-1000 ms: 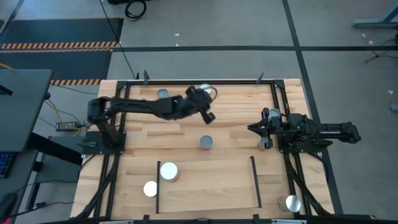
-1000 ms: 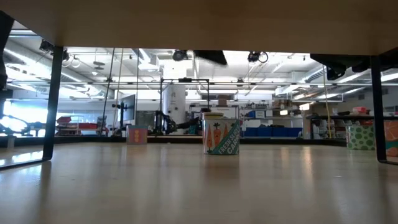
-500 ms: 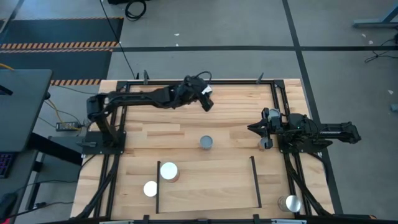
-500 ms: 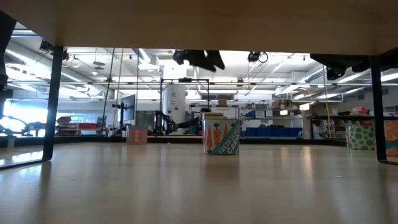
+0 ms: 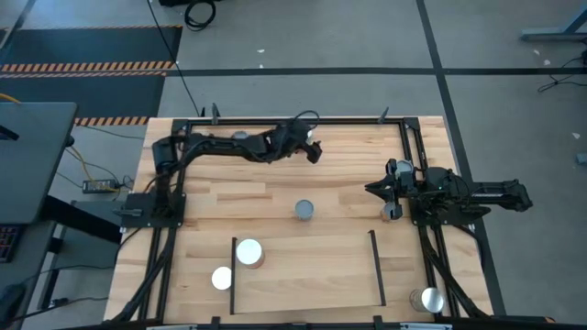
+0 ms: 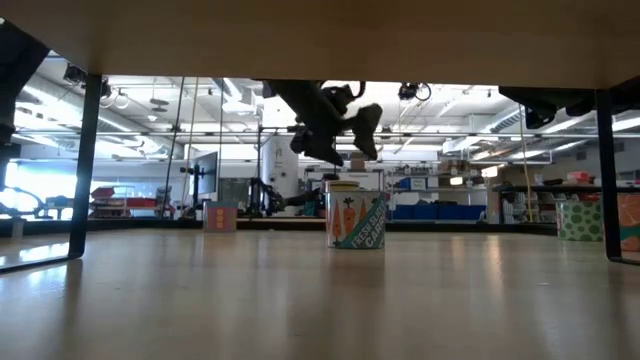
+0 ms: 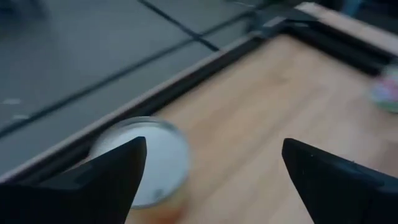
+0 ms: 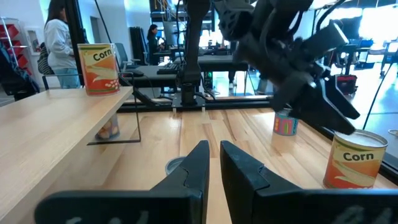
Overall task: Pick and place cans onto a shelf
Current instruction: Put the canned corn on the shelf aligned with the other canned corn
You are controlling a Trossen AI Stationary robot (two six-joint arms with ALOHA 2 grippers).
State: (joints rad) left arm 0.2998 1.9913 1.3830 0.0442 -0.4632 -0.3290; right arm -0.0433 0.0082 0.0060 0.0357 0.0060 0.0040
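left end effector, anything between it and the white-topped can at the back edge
Nothing visible does. The left end effector hangs open just above the white-topped can at the table's back edge, and part of the can and bare wood show between its two fingers in the left wrist view.

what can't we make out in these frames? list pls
- Can under the left tool: hidden by the arm in the high view; in the left wrist view the white-topped can is blurred, label unreadable.
- Cans on the shelf: high view shows tops only, labels not visible.
- Can at the table's near right corner: too small and glary to identify.
- Low view: an overhanging board cuts off the left arm's upper part.
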